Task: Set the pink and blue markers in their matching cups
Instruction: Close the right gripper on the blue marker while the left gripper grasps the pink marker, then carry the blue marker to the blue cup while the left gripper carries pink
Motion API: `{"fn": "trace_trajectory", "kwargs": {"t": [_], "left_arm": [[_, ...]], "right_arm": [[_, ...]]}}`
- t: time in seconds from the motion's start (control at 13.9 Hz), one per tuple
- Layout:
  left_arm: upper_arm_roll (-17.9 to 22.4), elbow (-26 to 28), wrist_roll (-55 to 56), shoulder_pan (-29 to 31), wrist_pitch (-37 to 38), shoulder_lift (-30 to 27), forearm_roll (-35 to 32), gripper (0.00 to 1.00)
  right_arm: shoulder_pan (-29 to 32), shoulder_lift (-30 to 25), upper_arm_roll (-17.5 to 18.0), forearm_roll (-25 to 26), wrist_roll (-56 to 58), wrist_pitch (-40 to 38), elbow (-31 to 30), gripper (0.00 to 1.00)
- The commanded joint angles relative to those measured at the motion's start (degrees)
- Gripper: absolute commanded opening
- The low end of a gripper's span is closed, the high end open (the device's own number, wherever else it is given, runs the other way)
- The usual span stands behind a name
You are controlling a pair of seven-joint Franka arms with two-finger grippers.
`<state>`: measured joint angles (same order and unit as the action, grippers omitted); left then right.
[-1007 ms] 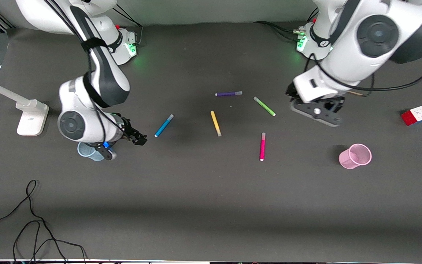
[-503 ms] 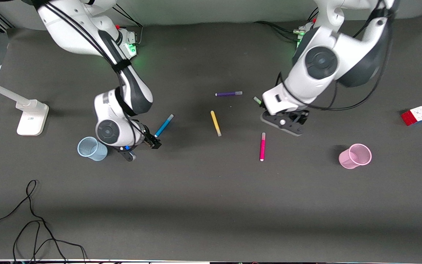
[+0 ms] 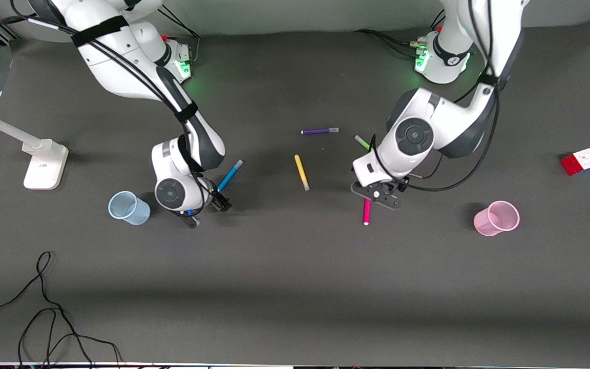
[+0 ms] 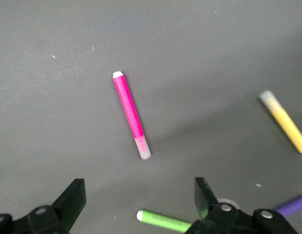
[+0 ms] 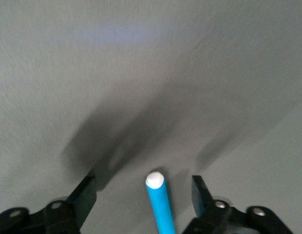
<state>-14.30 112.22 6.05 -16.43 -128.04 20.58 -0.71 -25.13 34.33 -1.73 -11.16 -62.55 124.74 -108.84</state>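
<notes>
The blue marker [image 3: 229,175] lies on the table, and the pale blue cup [image 3: 128,207] stands toward the right arm's end. My right gripper [image 3: 219,203] is open and low at the end of the blue marker nearer the camera. In the right wrist view that end of the marker [image 5: 158,202] lies between the fingers [image 5: 199,192]. The pink marker [image 3: 366,211] lies near the middle, and the pink cup [image 3: 497,218] stands toward the left arm's end. My left gripper [image 3: 377,192] is open over the pink marker's pale cap end. The left wrist view shows the pink marker [image 4: 130,114] ahead of the open gripper [image 4: 139,197].
A purple pen [image 3: 319,131], a yellow pen [image 3: 301,172] and a green pen [image 3: 360,140] lie near the middle. A colour cube [image 3: 580,161] sits at the left arm's end. A white stand [image 3: 44,164] and a black cable [image 3: 44,307] are at the right arm's end.
My right gripper has moved from beside the pale blue cup to the blue marker's near end. My left gripper has come down from near the green pen to the pink marker's cap end.
</notes>
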Motion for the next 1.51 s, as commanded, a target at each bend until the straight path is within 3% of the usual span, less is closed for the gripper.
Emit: {"fn": "trace_trajectory", "kwargs": {"t": [0.0, 0.5, 0.65, 0.79, 1.01, 1.22, 1.44], "left_arm": [[0.5, 5.19, 2.83, -0.97, -7.02, 0.42, -1.84, 1.0], [0.94, 4.76, 7.56, -1.41, -18.01, 9.73, -2.54, 0.99], [0.94, 4.67, 9.41, -1.15, -18.91, 11.06, -5.35, 0.99], [1.9, 4.59, 9.6, -1.32, -19.0, 11.5, -6.23, 0.99], [1.91, 4.5, 9.68, -1.32, -18.56, 11.24, -6.24, 0.96], [1.91, 4.5, 9.95, -1.32, -18.03, 10.89, -6.32, 0.83], [1.91, 4.5, 12.75, -1.41, -17.68, 10.63, -6.32, 0.47]], "right_arm": [[-2.12, -0.49, -0.64, -1.15, -1.17, 0.68, -1.46, 0.82], [-2.29, -0.4, -0.9, -1.15, -0.82, 0.77, -2.78, 0.55], [-2.03, -0.75, -0.99, -1.06, -0.47, 0.33, -2.78, 0.35], [-2.03, -1.46, -2.39, -1.06, -0.29, -0.9, -2.43, 0.04], [-2.03, -3.21, -4.58, -1.06, -0.2, -4.84, -0.15, 0.0], [-1.94, -4.62, -8.1, -0.97, 0.06, -12.65, 6.24, 0.0], [-1.94, -6.11, -12.66, -0.89, 1.63, -25.55, 17.22, 0.0]]}}
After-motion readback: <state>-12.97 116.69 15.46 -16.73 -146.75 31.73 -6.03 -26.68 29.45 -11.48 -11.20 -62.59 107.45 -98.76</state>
